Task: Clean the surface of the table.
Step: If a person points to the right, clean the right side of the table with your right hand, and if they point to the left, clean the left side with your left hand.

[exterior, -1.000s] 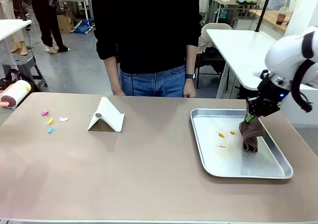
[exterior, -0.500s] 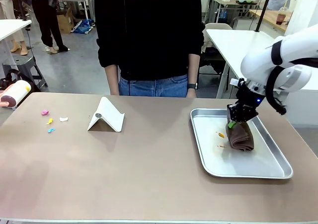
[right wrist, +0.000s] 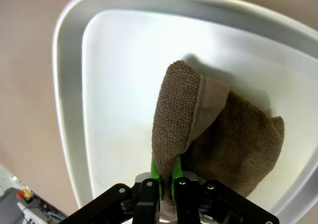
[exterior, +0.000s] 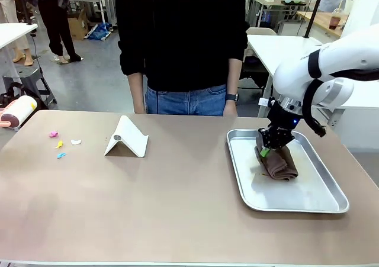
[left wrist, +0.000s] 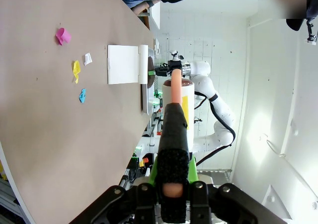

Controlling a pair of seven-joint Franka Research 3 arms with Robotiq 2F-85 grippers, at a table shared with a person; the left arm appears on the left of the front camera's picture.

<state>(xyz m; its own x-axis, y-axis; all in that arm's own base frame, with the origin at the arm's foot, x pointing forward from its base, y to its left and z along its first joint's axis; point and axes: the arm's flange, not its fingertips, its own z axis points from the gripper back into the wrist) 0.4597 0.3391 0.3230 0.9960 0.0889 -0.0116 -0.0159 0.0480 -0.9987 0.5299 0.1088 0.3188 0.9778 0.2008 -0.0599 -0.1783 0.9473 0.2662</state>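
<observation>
The tan-brown table [exterior: 177, 202] carries a silver tray [exterior: 308, 206] at its right. Inside the tray lies a bunched brown cloth [exterior: 279, 164], and my right gripper [exterior: 265, 151] is shut on its upper fold, pressing it against the tray floor. The right wrist view has the cloth [right wrist: 218, 134] pinched between the green pads of the right gripper [right wrist: 166, 178], over the tray [right wrist: 67, 80]. My left gripper [left wrist: 172, 184] is shut on the black handle of a lint roller [left wrist: 174, 92]; the roller [exterior: 18, 111] is held up in the air at the table's far left edge.
Small paper scraps, pink [exterior: 54, 134], yellow [exterior: 59, 144], white [exterior: 76, 141] and blue [exterior: 61, 155], lie at the left of the table. A white folded stand [exterior: 126, 138] sits beside them. A person [exterior: 180, 48] stands at the far edge, hands down.
My right gripper has dragged the brown cloth leftward across the tray floor, over the orange spots that showed before; they are now mostly hidden under it.
</observation>
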